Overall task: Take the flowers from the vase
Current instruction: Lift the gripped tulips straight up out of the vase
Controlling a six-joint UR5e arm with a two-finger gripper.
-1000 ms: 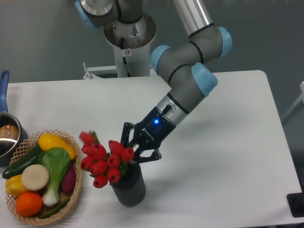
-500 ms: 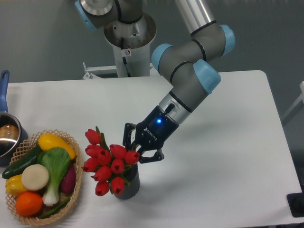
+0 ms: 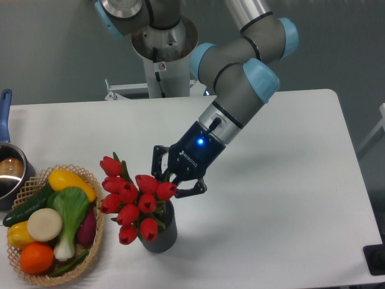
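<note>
The flowers [image 3: 133,200], a bunch of red tulip buds with green leaves, lean out to the left over the mouth of the vase [image 3: 160,233], a dark grey cylinder near the table's front edge. Their stems are hidden behind the buds and the fingers. My gripper [image 3: 170,186] reaches down from the upper right and is shut on the flowers just above the vase's rim, at the right side of the bunch. A blue light glows on the gripper's body.
A woven basket [image 3: 90,253] of toy vegetables sits immediately left of the vase, nearly touching the buds. A steel pot [image 3: 9,171] with a blue handle stands at the left edge. The arm's base [image 3: 162,45] is at the back of the white table [image 3: 289,192].
The gripper and the flowers have risen slightly since the previous frame. Over the full second the vase has settled more upright under the bunch.
</note>
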